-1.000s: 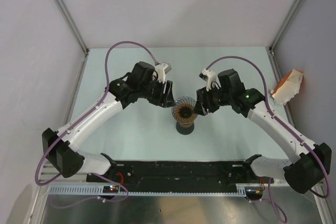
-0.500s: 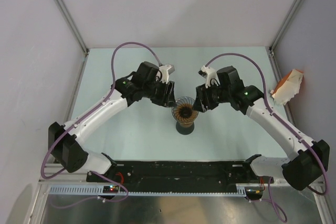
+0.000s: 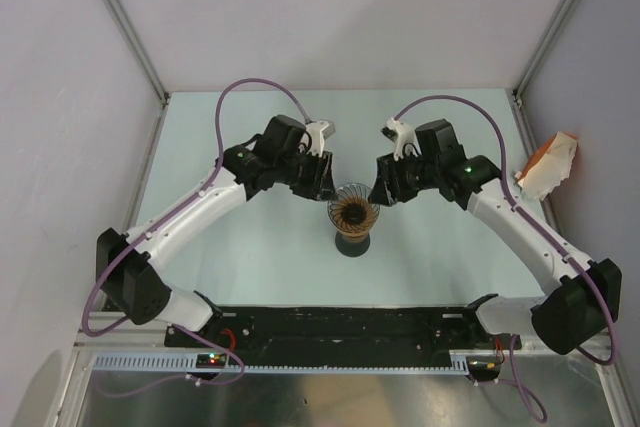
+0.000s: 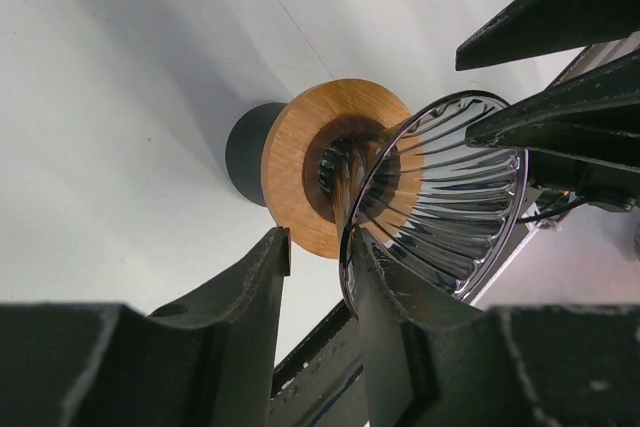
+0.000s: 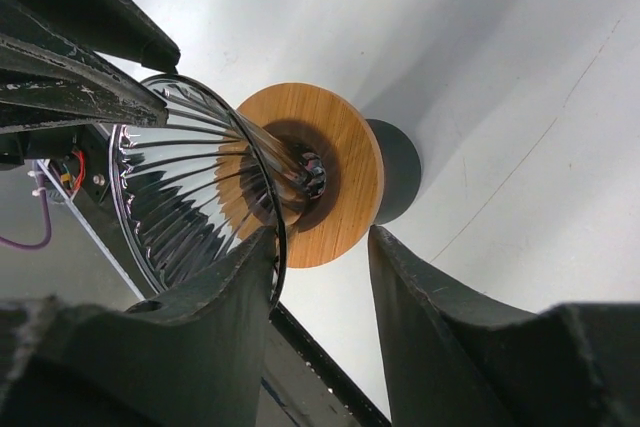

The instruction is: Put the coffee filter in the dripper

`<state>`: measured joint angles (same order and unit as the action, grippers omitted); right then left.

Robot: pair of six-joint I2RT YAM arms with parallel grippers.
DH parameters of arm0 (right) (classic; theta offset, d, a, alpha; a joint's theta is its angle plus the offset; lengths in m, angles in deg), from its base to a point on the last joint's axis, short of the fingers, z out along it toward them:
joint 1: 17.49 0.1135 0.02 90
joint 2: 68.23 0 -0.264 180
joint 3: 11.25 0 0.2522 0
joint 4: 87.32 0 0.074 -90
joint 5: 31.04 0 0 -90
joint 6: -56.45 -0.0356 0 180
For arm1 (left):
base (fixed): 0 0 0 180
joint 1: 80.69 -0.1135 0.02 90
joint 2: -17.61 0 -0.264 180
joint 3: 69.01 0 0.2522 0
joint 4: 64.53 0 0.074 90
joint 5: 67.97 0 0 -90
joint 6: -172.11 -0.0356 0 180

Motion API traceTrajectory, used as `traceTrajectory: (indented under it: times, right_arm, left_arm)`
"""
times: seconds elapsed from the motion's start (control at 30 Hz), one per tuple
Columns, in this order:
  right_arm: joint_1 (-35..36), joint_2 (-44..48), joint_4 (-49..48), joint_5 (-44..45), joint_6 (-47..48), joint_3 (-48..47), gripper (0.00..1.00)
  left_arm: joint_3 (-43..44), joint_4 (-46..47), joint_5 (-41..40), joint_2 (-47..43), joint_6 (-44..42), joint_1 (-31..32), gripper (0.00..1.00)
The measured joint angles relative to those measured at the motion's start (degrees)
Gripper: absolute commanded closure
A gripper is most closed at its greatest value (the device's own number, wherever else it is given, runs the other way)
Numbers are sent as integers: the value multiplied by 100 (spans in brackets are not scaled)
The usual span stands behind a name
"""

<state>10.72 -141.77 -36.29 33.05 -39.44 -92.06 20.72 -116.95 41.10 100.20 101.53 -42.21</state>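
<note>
No text, label, brand or number can be read in any view. The dripper point(image 3: 352, 209), the wooden ring point(image 4: 300, 162) and the dark base point(image 4: 245, 152) under it are unmarked. The fine ticks on the rail point(image 3: 300, 362) along the bench point(image 3: 250, 237) edge, nearer than the dripper, are too small to read.

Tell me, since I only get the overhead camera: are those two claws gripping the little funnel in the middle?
Observer: No. The left wrist camera shows the left gripper open, with its fingers apart near the dripper's rim and clamping nothing.
Operator: And the other claw?
Observer: The right gripper is open as well. The wooden ring under the dripper shows through its gap.
Operator: Is any paper inside the funnel?
Observer: None. The right wrist view looks through the clear wall and shows only bare ribs.
</note>
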Motion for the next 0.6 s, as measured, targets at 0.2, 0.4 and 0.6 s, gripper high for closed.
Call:
traceTrajectory:
  times: [0.2, 0.4, 0.6]
  right_arm:
    - [-48, -35, 24, -81, -31, -33, 64]
    - [-59, -122, 48, -146, -59, -114, 72]
    - [-57, -179, 59, -205, -79, -170, 83]
  left_arm:
    - [61, 17, 55, 57, 28, -4, 66]
    - [72, 39, 83, 79, 66, -4, 74]
    - [72, 85, 122, 85, 70, -4, 81]
